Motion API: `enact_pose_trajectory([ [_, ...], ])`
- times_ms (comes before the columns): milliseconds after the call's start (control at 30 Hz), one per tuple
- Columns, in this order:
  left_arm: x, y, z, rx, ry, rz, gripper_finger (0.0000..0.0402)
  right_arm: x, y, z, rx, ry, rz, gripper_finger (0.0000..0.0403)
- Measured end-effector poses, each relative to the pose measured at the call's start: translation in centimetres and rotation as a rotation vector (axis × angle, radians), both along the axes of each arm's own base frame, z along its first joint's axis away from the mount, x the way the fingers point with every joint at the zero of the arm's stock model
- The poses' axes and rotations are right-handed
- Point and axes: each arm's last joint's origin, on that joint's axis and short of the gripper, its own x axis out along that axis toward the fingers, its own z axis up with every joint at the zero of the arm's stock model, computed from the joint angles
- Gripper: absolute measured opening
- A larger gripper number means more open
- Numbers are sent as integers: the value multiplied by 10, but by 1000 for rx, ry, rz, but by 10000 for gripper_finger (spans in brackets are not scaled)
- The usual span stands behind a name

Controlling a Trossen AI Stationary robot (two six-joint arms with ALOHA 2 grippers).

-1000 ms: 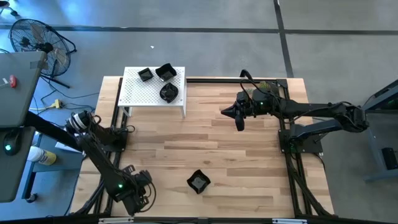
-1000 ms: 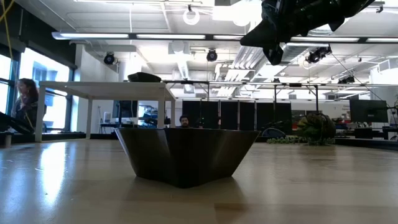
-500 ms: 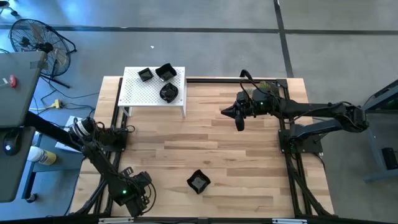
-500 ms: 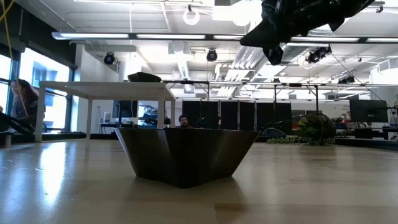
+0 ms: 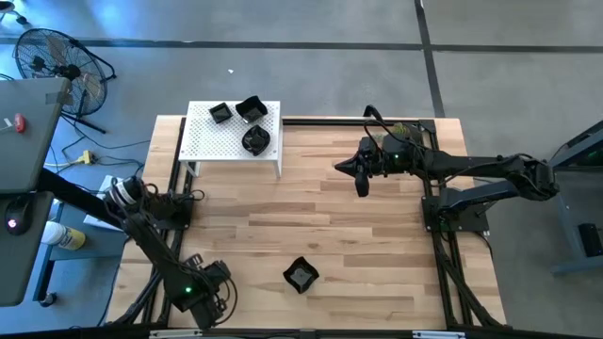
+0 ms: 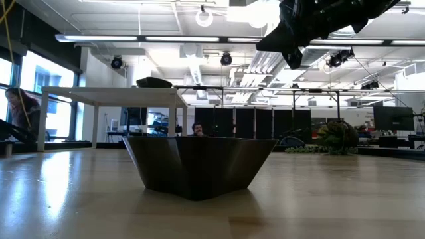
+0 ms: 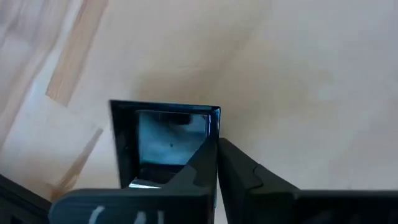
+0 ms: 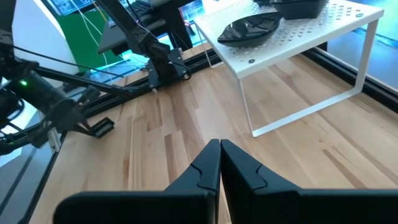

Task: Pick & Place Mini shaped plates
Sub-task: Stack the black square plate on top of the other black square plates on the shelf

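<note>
Your left gripper (image 5: 209, 299) is down at the near left corner of the table (image 5: 358, 235), and its fingers (image 7: 205, 168) are pressed together. In the left wrist view they sit right over the rim of a small square black plate (image 7: 158, 140) lying on the wood. The fingers look closed on or against that rim, but I honestly can't tell whether they pinch it or just overlap it from this angle. That square plate is hidden under the arm in the high view.

Your right gripper (image 5: 362, 185) hangs over the far right part of the table, well apart from everything, fingers (image 8: 219, 163) shut tight with nothing between them. From the low view it shows up top, clear of the tabletop.

Where the rest of the plates are:
- One angular black plate (image 5: 301, 275) sits alone on the wood near the front edge, roughly mid-table, to the right of your left gripper. It's the big faceted dark shape (image 6: 199, 166) filling the low view.
- Three more sit on top of the white perforated stand (image 5: 212, 146) at the far left: a small square one (image 5: 220, 112), an angular one (image 5: 251, 108) just beside it, and a round one (image 5: 255, 140) nearer the stand's front edge. The right wrist view catches the round one (image 8: 252, 29) on the stand's corner.

A person (image 6: 20, 109) shows far off at the left of the low view, in the room behind.
</note>
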Motion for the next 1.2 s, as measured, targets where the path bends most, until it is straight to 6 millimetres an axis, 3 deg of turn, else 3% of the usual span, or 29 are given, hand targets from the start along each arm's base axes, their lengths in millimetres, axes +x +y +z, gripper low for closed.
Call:
enact_pose_trajectory([
  [233,4,1,47,-67,-153,-26,1,0,0,0,-4,0,1,7],
  [467,24,35,118,-48,-373,-58,0,0,0,0,-19,2,6,7],
  [700,61,107,180,146,-407,-16,0,0,0,0,-20,2,10,7],
  [900,69,172,228,299,-370,45,0,0,0,0,-18,1,17,7],
  [1033,75,214,243,413,-373,87,0,0,0,0,-18,1,18,7],
  [1200,77,263,246,498,-287,108,0,0,1,0,-7,-1,48,7],
])
